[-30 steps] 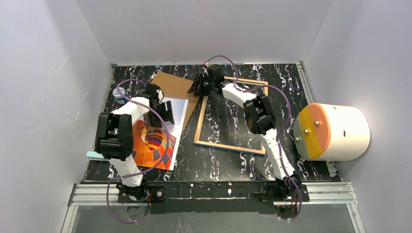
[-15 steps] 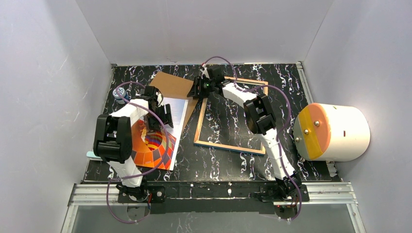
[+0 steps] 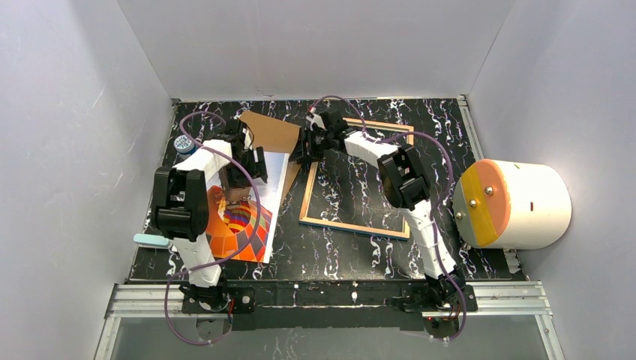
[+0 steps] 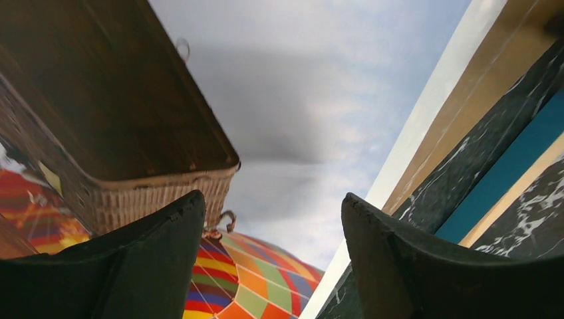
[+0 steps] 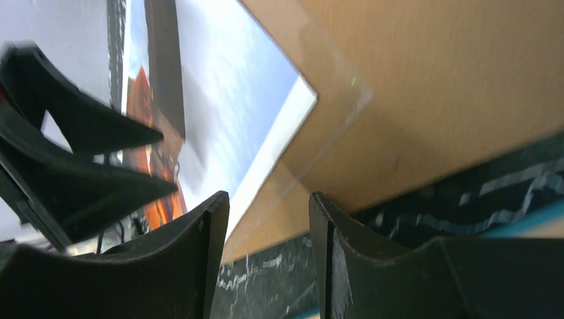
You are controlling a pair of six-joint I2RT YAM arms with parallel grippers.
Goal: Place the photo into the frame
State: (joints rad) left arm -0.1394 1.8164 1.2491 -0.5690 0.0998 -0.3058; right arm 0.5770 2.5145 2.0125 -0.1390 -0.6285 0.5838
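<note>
Where left pincer (image 4: 273,212) hovers, photo (image 4: 306,93) lies.

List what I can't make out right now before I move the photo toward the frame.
- the photo: top view, part of its far end is hidden under the left arm.
- left gripper: open in its wrist view; contact with the print is not shown.
- the frame: top view, its far left corner is covered by the right arm.
- pale blue item at the table's left edge: top view, too small to identify.
</note>
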